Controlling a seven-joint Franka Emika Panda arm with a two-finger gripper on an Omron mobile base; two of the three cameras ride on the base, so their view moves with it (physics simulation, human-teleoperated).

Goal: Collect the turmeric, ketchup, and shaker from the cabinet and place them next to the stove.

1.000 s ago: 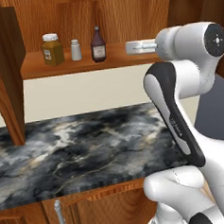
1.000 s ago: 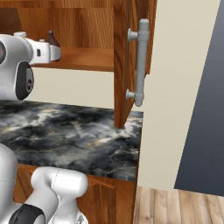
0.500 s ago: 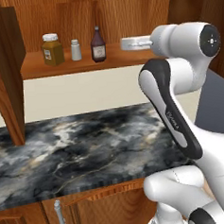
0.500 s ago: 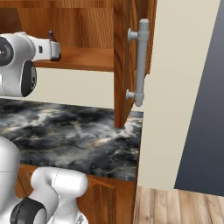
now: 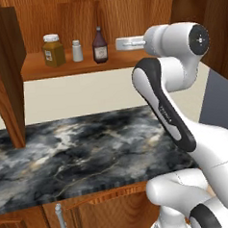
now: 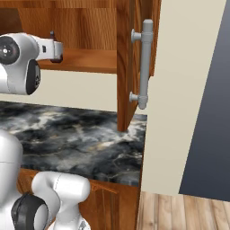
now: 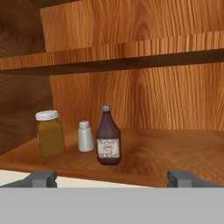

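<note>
No text can be read anywhere. The ketchup [image 7: 108, 138] ahead of the claw [image 7: 112, 178], a little to its left, carries a pale label with a dark blurred mark, no letters legible. The turmeric [image 7: 49, 133], farther left, bears a small label too blurred to read.

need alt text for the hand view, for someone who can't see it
Three containers stand on a wooden cabinet shelf: the turmeric at left, the shaker beside it, and the ketchup nearest the camera. The open fingers hold nothing.
</note>
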